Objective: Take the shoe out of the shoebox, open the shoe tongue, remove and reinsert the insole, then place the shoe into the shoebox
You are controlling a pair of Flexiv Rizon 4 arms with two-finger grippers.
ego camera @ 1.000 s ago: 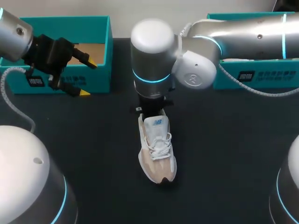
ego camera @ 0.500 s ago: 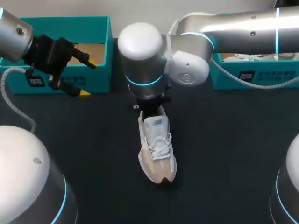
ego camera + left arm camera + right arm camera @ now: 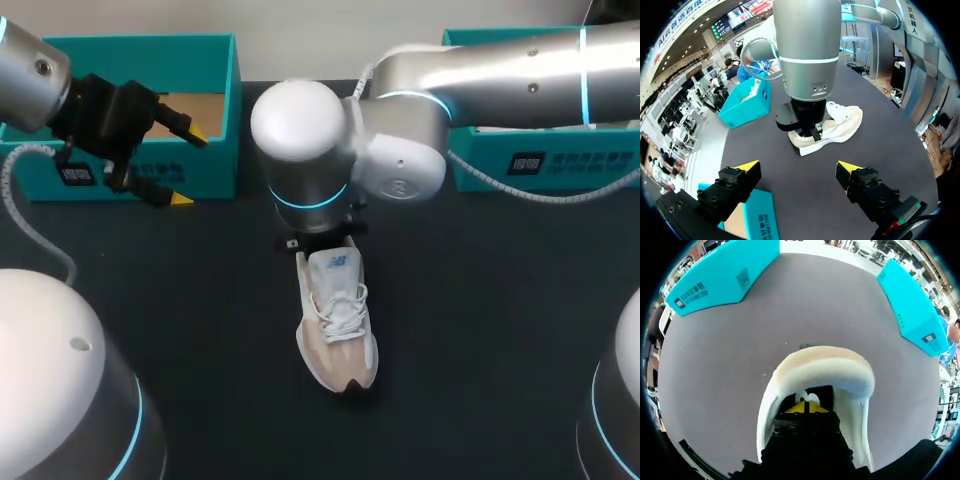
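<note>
A white and beige shoe (image 3: 338,325) lies on the dark table, its toe toward the front edge. My right arm's wrist (image 3: 300,150) stands over the heel. In the right wrist view my right gripper (image 3: 805,408) is down inside the shoe's opening, yellow tips pressed together, with the padded heel collar (image 3: 822,365) curving ahead of it. A small white bit shows just past the tips; whether it is pinched is unclear. My left gripper (image 3: 168,152) hangs open in front of the left teal shoebox (image 3: 215,110), with nothing between its fingers (image 3: 746,167).
A second teal box (image 3: 545,160) stands at the back right, partly hidden behind my right arm (image 3: 520,65). In the left wrist view it (image 3: 747,102) has a white shoe inside. Dark tabletop (image 3: 470,330) lies around the shoe.
My right arm's wrist has shifted a little left and lower over the heel. The shoe and my left arm have not moved.
</note>
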